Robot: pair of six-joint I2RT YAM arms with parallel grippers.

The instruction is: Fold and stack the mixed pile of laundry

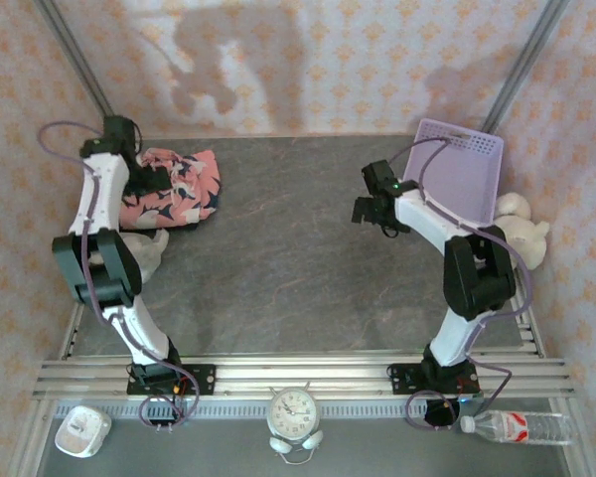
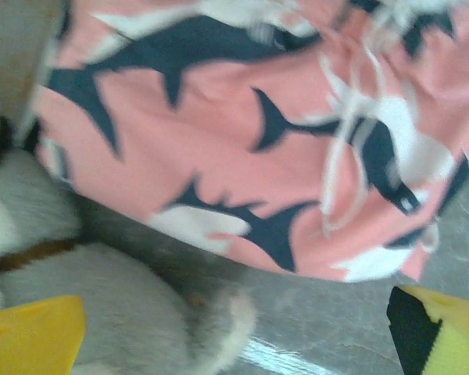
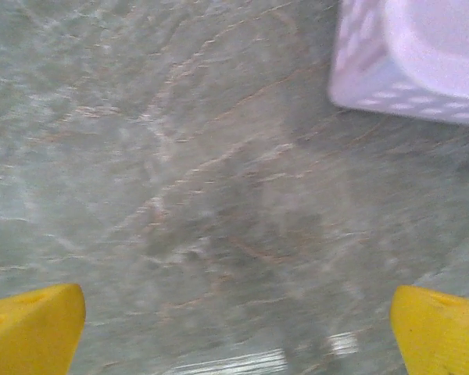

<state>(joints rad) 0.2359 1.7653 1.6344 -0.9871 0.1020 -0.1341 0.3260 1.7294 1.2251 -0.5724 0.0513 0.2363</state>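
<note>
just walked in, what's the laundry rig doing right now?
Neither arm holds anything. The left tool hangs open by the edge of the salmon-pink printed garment, which lies at the far left of the table next to a white plush toy. The right tool is open over bare table near the lavender basket. Whether the garment is folded is hard to tell.

Bright, even light comes from the front, and soft dark shadows sit high on the back wall (image 1: 358, 60). Both wrist views are blurred: the pink garment (image 2: 242, 156) smears at its edges, and a pale glare streak crosses the table (image 3: 180, 195).
</note>
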